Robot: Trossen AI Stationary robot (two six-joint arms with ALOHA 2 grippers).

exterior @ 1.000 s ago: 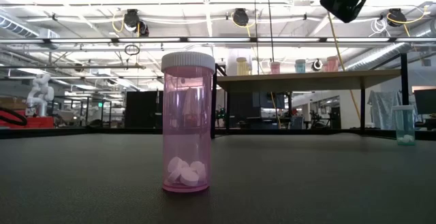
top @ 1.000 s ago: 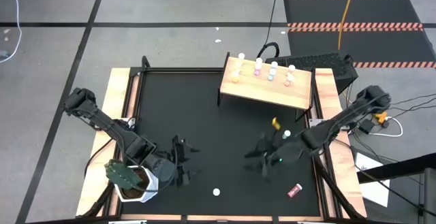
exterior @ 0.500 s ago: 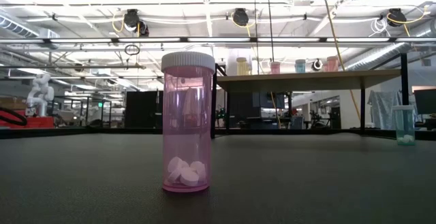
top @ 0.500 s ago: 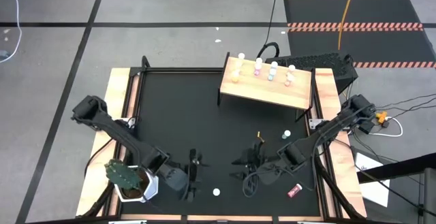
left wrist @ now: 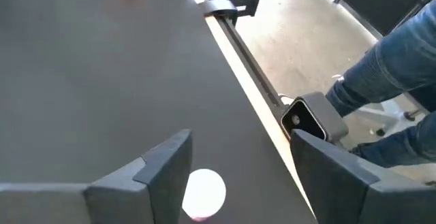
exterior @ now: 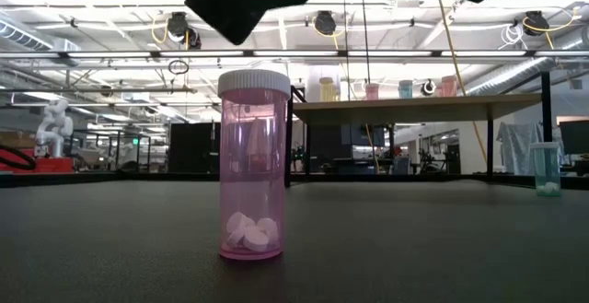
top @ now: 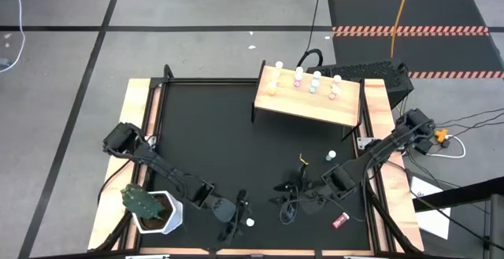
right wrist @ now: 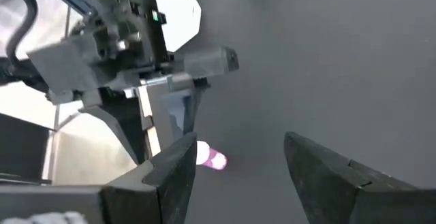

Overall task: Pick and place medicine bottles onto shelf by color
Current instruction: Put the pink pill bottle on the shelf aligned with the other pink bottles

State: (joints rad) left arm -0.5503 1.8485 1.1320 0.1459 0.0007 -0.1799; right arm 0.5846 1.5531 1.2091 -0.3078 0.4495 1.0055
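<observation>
A pink medicine bottle [top: 250, 222] with a white cap stands upright near the table's near edge; it is large in the low view [exterior: 253, 165]. My left gripper [top: 239, 216] hangs open just above it [exterior: 244, 4]. In the left wrist view the white cap [left wrist: 203, 193] shows between the spread fingers, apart from them. My right gripper [top: 285, 204] is open a little to the bottle's right and sees the bottle [right wrist: 212, 159] ahead. A red bottle [top: 340, 220] lies on its side. A teal bottle [top: 331, 156] stands upright. The wooden shelf [top: 309, 105] carries several bottles.
A green cactus [top: 142, 202] in a white pot sits at the near left corner, beside my left arm. A small camera [left wrist: 312, 117] sits on the table's edge frame. A person's legs in jeans [left wrist: 388, 74] stand beyond that edge. Bare black tabletop [top: 213, 133] lies between the arms and the shelf.
My left gripper has moved toward the table's right and near edge, ending over the pink bottle, and now shows above it in the low view. My right gripper has moved toward the near and left, closer to the pink bottle, then held still. No bottle has moved.
</observation>
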